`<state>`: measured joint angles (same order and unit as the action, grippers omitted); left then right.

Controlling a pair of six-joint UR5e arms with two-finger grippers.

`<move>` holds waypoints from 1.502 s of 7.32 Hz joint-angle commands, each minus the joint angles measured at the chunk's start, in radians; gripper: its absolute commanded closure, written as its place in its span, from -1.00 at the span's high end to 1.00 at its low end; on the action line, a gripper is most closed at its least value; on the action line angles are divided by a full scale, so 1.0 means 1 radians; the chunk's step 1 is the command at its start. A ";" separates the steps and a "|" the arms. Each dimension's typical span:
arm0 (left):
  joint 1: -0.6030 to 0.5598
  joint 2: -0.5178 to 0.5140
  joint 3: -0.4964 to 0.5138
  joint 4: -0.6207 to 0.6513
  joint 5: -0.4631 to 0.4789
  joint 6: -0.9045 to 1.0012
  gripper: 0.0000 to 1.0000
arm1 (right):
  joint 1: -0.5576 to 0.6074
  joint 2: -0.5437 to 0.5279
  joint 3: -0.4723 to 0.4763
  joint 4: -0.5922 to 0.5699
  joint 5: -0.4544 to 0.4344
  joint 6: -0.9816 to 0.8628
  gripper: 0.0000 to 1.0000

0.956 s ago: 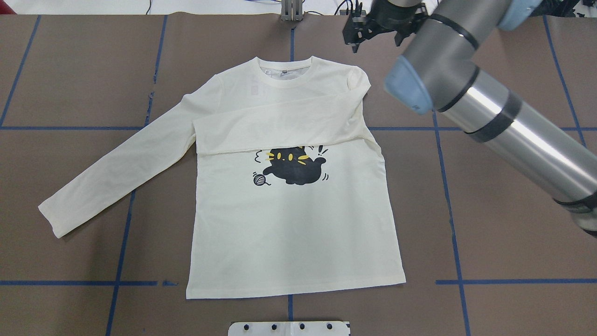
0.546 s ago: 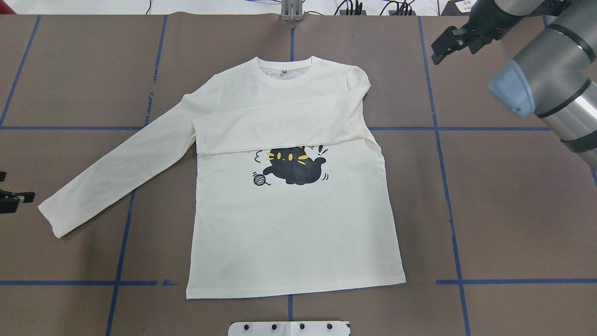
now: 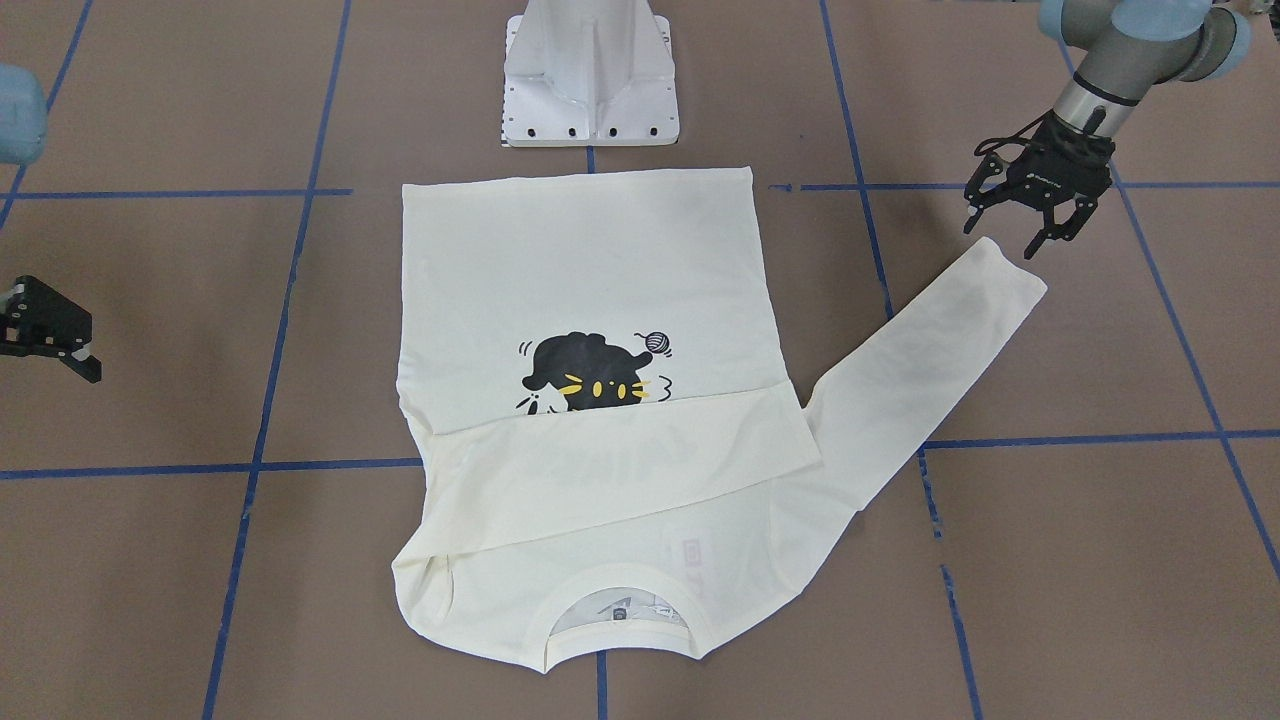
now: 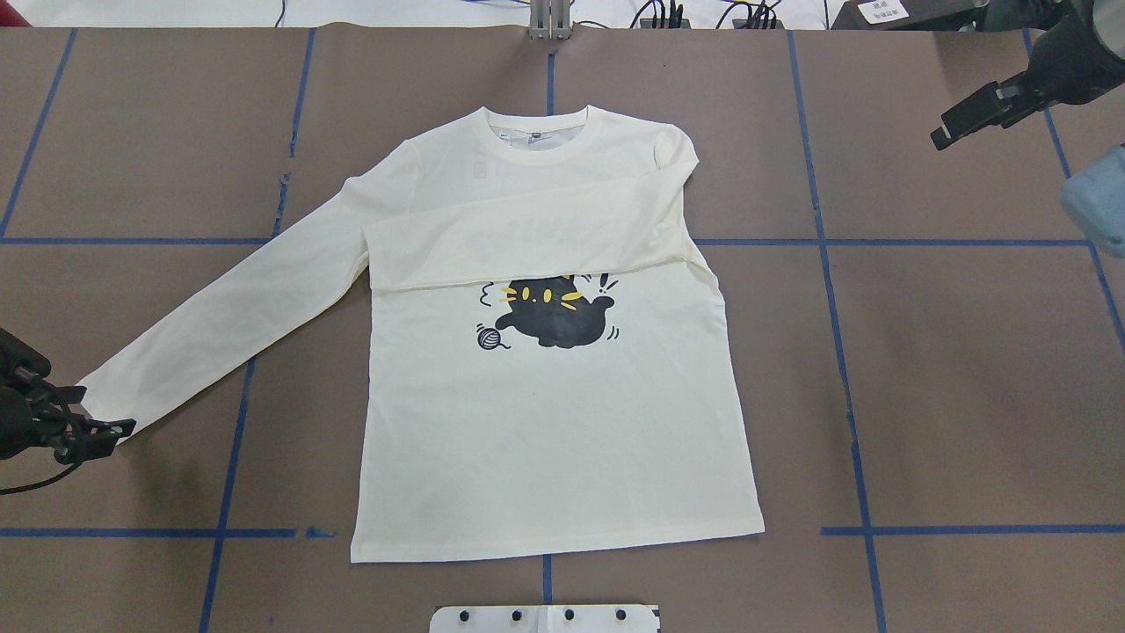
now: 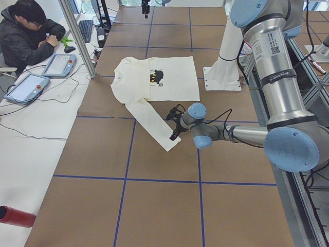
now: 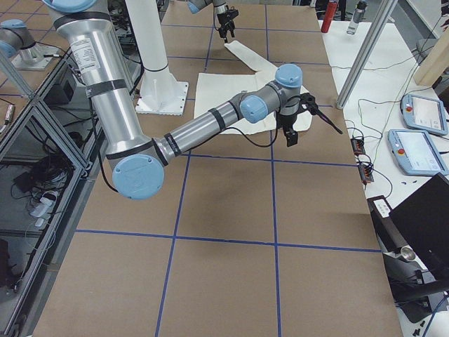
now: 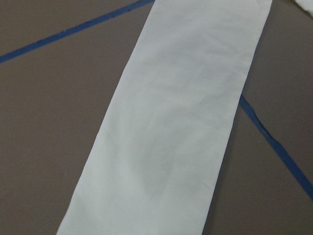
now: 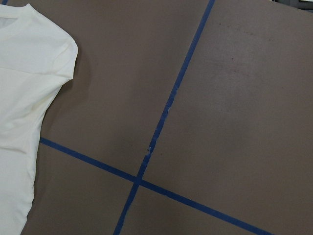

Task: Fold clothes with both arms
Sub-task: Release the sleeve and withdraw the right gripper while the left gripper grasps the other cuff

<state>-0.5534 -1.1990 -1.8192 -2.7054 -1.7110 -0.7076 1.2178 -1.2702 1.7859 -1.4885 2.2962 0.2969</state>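
Note:
The cream shirt (image 4: 554, 440) lies flat on the brown table with its black cat print (image 4: 549, 316) facing up. One sleeve is folded across the chest (image 3: 620, 460). The other sleeve (image 4: 237, 299) stretches out sideways and fills the left wrist view (image 7: 181, 122). My left gripper (image 3: 1003, 235) is open right at that sleeve's cuff (image 3: 1010, 275), fingers spread on either side of its end; I cannot tell whether they touch it. My right gripper (image 4: 954, 127) is open, holds nothing, and is well off the shirt at the far corner. The right wrist view catches only the shirt's shoulder (image 8: 29, 73).
The white pedestal base (image 3: 590, 80) stands just behind the shirt's hem. Blue tape lines (image 4: 826, 264) grid the table. A seated person (image 5: 31, 36) and tablets (image 5: 59, 64) are at a side desk beyond the collar end. Bare table surrounds the shirt.
My right arm has swung from beside the collar out to the far right edge. My left gripper has come in from the left edge to the outstretched sleeve's cuff.

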 commanded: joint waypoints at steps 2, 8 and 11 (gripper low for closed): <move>0.078 -0.001 0.034 0.012 0.068 -0.001 0.67 | 0.003 -0.020 0.010 0.002 -0.003 -0.001 1.00; 0.064 0.006 0.017 0.010 0.073 0.017 -1.00 | 0.003 -0.023 0.014 0.004 -0.009 -0.001 1.00; -0.124 -0.139 0.001 0.024 0.056 0.153 -1.00 | 0.003 -0.067 0.012 0.022 -0.009 -0.004 1.00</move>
<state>-0.6013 -1.2601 -1.8169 -2.6911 -1.6484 -0.6124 1.2207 -1.3215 1.7982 -1.4776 2.2875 0.2948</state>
